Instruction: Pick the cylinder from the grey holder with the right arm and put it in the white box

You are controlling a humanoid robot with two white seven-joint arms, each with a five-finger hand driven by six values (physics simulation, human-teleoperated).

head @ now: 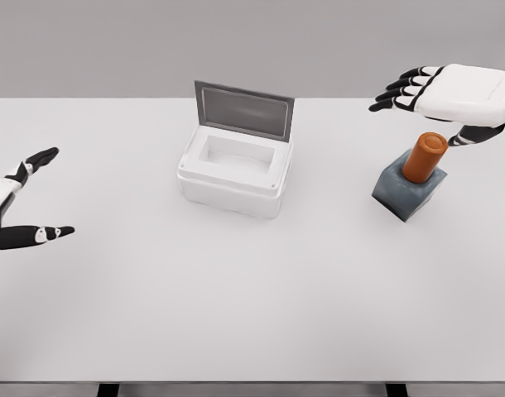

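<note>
1. Risk of a missed grasp. The right hand (pixel 451 95) hovers above and slightly behind the cylinder (pixel 425 157), fingers spread and pointing toward the picture's left, holding nothing. If the fingers close from this height, they would likely meet only air or clip the cylinder's top rim.

2. Risk of tipping. The cylinder stands slightly tilted in the grey holder (pixel 408 192), with only its lower end seated. A sideways push from the palm or thumb during descent could lever the holder over or slide it across the table (pixel 252 314), since nothing appears to fix it down.

3. Risk at the box. The white box (pixel 234 172) sits well apart to the left of the holder, its lid (pixel 242 109) raised at the far side. A carry that arrives too far back could strike the lid; a release made too early could drop the cylinder on the near rim.

4. Position of cylinder relative to hand. The orange cylinder lies below the right hand and just nearer the viewer, apart from it; the thumb appears close to the cylinder's upper right, though contact cannot be confirmed.

5. Idle arm. The left hand (pixel 21 203) rests at the table's left edge, fingers spread, holding nothing.
</note>
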